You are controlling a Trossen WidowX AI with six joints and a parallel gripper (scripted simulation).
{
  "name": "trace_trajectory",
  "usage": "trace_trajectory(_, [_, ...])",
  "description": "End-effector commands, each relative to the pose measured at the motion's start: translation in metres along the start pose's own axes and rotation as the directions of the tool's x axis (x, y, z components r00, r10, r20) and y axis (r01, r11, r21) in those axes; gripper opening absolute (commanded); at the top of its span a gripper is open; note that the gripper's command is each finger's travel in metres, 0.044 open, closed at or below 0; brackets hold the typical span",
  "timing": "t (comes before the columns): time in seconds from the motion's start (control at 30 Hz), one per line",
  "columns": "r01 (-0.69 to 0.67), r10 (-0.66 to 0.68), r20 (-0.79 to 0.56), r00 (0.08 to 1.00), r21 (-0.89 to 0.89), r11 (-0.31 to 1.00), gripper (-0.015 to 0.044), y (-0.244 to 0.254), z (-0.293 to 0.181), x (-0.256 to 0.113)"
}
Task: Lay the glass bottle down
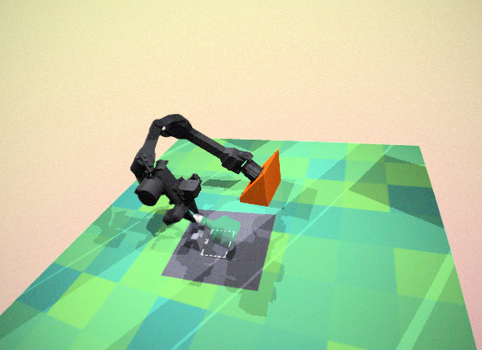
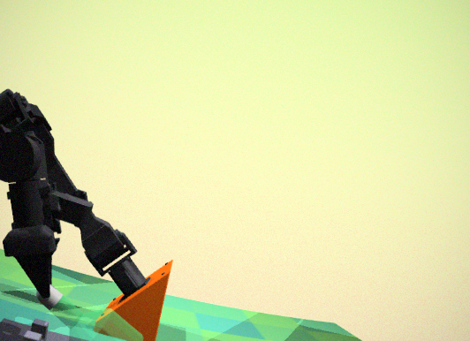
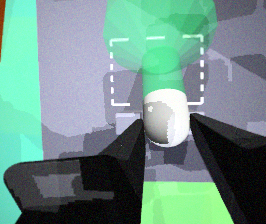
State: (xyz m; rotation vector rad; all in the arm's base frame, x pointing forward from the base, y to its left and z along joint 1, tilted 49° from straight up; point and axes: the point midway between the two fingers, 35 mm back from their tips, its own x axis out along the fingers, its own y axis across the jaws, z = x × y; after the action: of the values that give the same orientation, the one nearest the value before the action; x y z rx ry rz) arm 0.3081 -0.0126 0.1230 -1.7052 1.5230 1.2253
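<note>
Grip: my claw [image 1: 195,218] [image 2: 48,297] [image 3: 166,122] is clamped on the glass bottle [image 1: 225,229] [image 2: 81,316] [image 3: 164,75] at its white cap end. Bottle tilted, green body reaching straight ahead of the claw, over the grey mat [image 1: 246,277] [image 2: 57,337] [image 3: 69,90].

Done: bottle in hand, tipping apparently well along. Left: finish levelling, neck into the U-shaped rest [image 1: 196,237] [image 2: 39,329] [image 3: 128,123], body inside the dashed outline [image 1: 214,256] [image 3: 202,70], release. Neck not seated; whether the base touches the mat, cannot tell. Letting go now would risk breakage.
</note>
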Motion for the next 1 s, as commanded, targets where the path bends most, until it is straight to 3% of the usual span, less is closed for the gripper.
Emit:
trace_trajectory(0.0, [-0.003,0.003,-0.004,1.0,-0.001,1.0,0.0125,0.002,-0.008,0.004])
trace_trajectory(0.97, [0.013,-0.014,0.008,1.0,0.012,1.0,0.0125,0.004,-0.029,0.014])
